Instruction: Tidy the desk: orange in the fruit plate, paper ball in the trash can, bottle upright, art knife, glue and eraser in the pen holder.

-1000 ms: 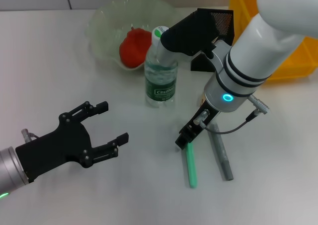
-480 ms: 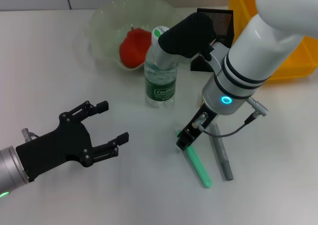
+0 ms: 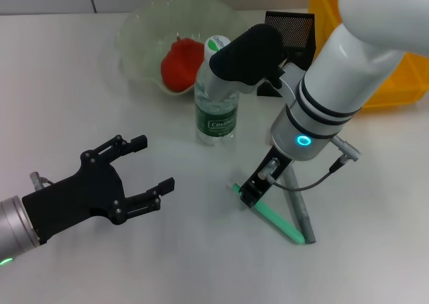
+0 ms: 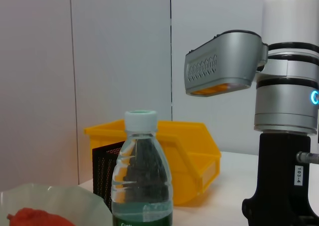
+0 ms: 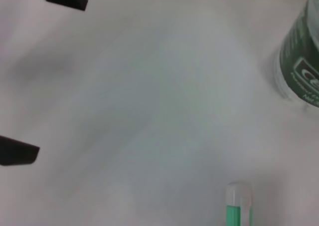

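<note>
The orange (image 3: 181, 62) lies in the pale green fruit plate (image 3: 142, 23). The bottle (image 3: 217, 106) stands upright beside the plate and also shows in the left wrist view (image 4: 142, 181). My right gripper (image 3: 253, 191) is low over the table at the far end of a green stick (image 3: 271, 217) with a pale tip (image 5: 238, 206). A grey pen-shaped tool (image 3: 299, 207) lies beside the stick. The black mesh pen holder (image 3: 295, 27) stands behind my right arm. My left gripper (image 3: 153, 164) is open and empty at the lower left. The paper ball and eraser are out of view.
The yellow trash can (image 3: 401, 82) stands at the far right behind the pen holder and shows in the left wrist view (image 4: 194, 153). My right arm's body hangs over the bottle's cap. Bare white table lies between the two grippers.
The green stick has swung from pointing toward me to lying diagonally, its near end sliding right against the grey tool. My right gripper has stayed at its far end. The left arm has not moved.
</note>
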You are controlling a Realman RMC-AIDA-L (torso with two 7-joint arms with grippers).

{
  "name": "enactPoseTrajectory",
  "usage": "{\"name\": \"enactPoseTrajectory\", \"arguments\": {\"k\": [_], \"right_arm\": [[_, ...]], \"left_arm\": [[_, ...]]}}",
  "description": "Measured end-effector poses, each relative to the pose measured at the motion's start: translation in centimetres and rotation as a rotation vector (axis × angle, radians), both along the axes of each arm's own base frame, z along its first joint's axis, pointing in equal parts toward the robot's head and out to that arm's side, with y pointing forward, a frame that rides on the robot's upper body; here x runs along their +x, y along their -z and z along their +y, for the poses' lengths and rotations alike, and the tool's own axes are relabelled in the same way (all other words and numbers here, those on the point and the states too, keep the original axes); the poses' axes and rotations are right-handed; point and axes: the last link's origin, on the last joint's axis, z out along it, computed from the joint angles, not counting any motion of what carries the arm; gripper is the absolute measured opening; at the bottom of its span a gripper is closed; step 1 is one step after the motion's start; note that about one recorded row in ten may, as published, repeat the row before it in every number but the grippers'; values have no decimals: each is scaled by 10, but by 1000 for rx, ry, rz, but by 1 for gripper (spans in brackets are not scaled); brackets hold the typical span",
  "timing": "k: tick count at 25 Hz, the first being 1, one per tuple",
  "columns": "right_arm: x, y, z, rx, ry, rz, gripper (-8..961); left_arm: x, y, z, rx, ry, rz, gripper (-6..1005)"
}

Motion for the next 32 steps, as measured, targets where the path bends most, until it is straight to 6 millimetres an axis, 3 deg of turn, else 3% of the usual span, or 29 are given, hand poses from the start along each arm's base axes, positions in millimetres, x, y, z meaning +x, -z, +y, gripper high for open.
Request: {"name": "enactPoseTrajectory", "arguments": {"k": [3, 21, 27, 29, 30, 32], "right_arm": [[0, 1, 0, -6, 0, -3, 139], [-5, 4, -11, -40, -53, 0, 143], [-18, -19, -9, 7, -77, 58, 138], [-24, -34, -6, 45, -83, 96, 137], [-30, -52, -2, 81, -88, 142, 136], [-32, -62, -1, 98, -89, 167, 135]], "left_arm": [[0, 0, 0, 0, 0, 0, 853], [0, -3, 1, 14, 2, -6, 852], [0, -4, 1, 18, 3, -9, 853], [1, -6, 1, 23, 8, -16, 853], [2, -8, 2, 28, 12, -22, 853], [2, -9, 2, 30, 13, -24, 853]]}}
